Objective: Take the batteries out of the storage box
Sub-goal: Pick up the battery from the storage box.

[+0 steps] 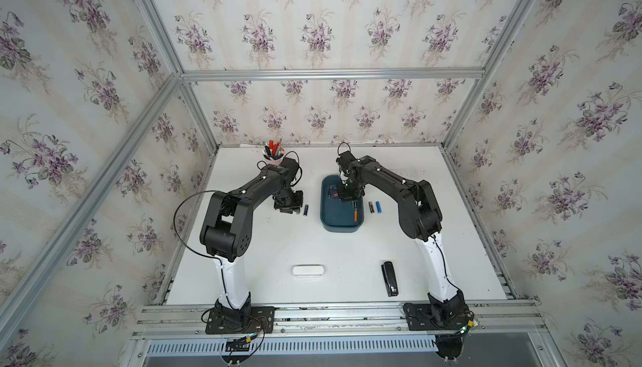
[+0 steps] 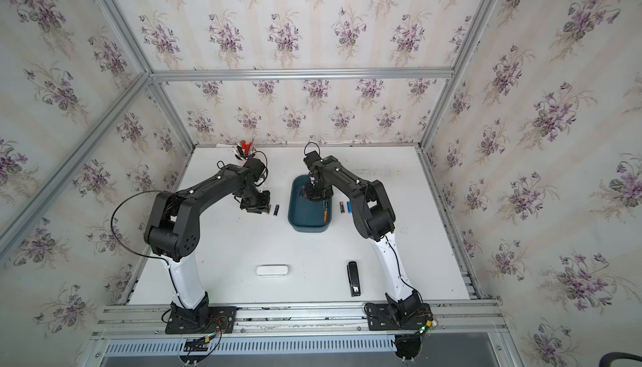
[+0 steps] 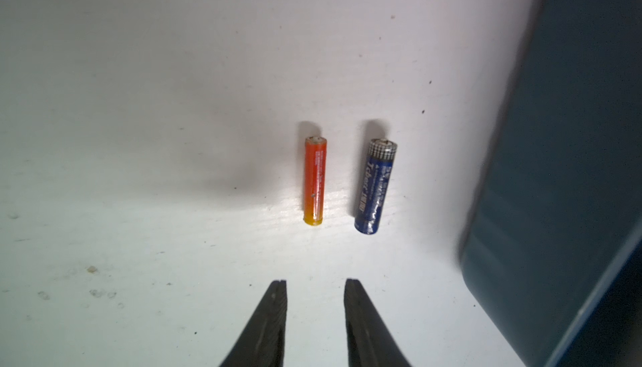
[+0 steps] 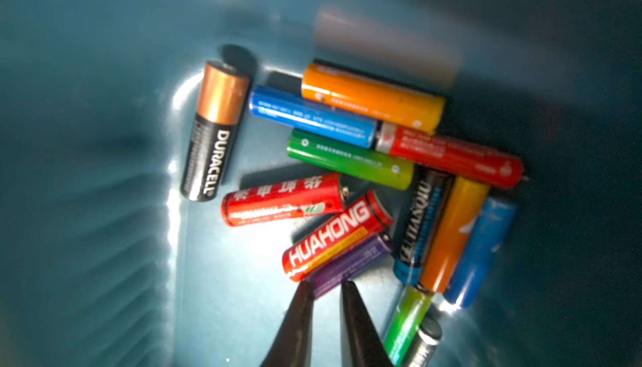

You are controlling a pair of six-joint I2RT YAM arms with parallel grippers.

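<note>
— Jaws?
— Left gripper (image 3: 315,281) apart above the table (image 3: 139,174); right gripper (image 4: 326,287) narrow, astride the purple battery (image 4: 351,261), not gripping it.
— Storage box (image 1: 340,228)?
— Mid-table, batteries (image 4: 347,160) inside.

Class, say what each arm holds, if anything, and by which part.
Right fingers straddle the purple battery at one end without gripping it, in the box; left fingers hold nothing.
</note>
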